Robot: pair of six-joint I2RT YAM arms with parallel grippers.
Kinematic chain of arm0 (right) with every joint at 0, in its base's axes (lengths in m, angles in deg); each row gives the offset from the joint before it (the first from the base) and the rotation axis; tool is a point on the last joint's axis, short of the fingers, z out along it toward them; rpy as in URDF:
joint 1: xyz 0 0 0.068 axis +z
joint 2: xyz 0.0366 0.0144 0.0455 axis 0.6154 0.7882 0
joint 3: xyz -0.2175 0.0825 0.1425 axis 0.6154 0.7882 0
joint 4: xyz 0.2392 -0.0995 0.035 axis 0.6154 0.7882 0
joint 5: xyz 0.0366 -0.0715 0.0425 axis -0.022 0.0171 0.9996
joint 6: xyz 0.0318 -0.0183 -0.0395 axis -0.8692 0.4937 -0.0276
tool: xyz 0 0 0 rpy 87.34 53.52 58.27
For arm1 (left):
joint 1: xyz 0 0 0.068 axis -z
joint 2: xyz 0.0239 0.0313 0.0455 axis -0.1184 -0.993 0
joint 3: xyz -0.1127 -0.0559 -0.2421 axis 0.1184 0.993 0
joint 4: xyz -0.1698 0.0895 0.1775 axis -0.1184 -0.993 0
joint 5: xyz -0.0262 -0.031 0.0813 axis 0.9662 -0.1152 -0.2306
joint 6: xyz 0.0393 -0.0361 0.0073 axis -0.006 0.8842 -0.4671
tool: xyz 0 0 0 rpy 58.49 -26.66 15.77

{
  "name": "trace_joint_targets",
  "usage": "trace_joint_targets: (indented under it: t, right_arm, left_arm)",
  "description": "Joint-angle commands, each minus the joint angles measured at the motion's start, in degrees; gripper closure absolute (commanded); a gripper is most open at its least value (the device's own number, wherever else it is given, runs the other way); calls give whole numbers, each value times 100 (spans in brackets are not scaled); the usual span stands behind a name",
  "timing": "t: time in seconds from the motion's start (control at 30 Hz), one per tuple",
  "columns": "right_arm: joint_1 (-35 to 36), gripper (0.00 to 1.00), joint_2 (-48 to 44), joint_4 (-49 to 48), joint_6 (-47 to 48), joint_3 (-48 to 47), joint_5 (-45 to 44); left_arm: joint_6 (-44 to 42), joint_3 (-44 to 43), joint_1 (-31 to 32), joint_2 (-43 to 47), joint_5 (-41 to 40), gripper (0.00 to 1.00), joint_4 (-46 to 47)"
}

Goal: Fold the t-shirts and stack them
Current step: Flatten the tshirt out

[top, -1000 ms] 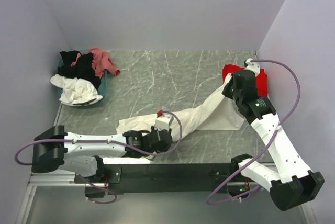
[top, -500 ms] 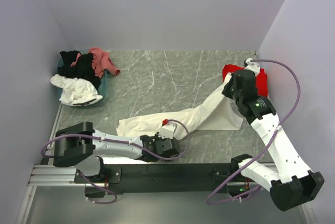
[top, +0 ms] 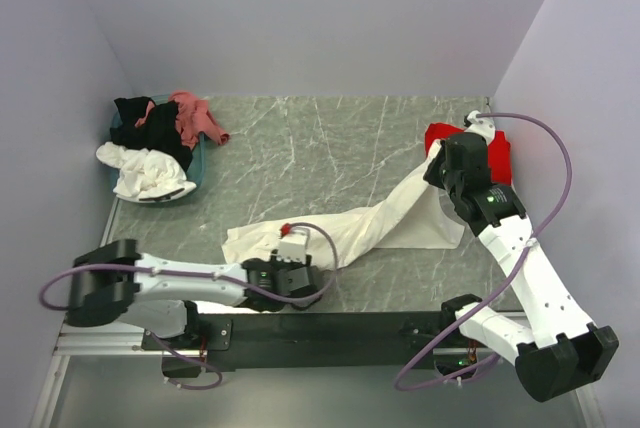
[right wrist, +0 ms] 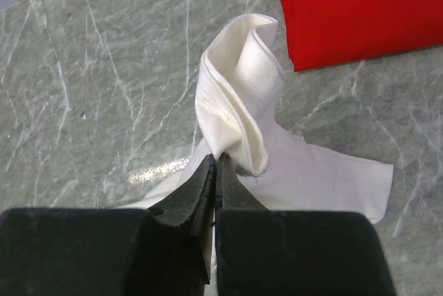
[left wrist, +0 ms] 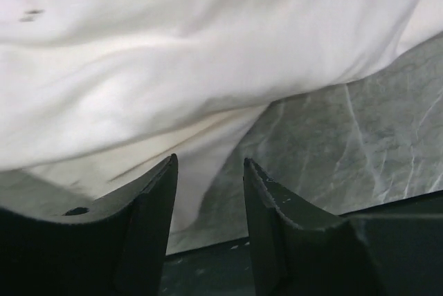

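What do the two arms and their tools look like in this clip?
The left arm and right arm have white links with black joints and bases; a purple cable loops along each. The left tool and right tool are black and tapered.

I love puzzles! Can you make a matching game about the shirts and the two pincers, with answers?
Things:
1 cream t-shirt
2 red t-shirt
3 left pincer
4 right pincer

States or places:
A open, holding nothing
B lying flat, far right
C shut, pinching fabric
D stretched out long in the middle

Pairs: 1-D, 2-B, 3-A, 4-C
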Motion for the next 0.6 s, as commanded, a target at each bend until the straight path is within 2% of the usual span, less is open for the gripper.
trace_joint_targets:
  t: [0.0,0.1,0.23,0.4,0.57]
  right_arm:
    - [-39,100,-30,-228,66,-118,-52]
    - [-30,100,-30,-227,74,-127,-26]
    - [-30,100,-39,-263,66,-109,1]
    - [-30,100,5,-254,66,-83,19]
    - [-30,100,-12,-289,66,-48,45]
  left_arm:
    - [833,331,21,957,-580,51,-777]
    - [1292,717,-145,1731,-592,48,-1017]
    - [757,1376,-961,2294,206,47,-150]
    - [668,1439,-1042,1962,420,51,-7]
    - [729,1456,-1060,1768,280,50,37]
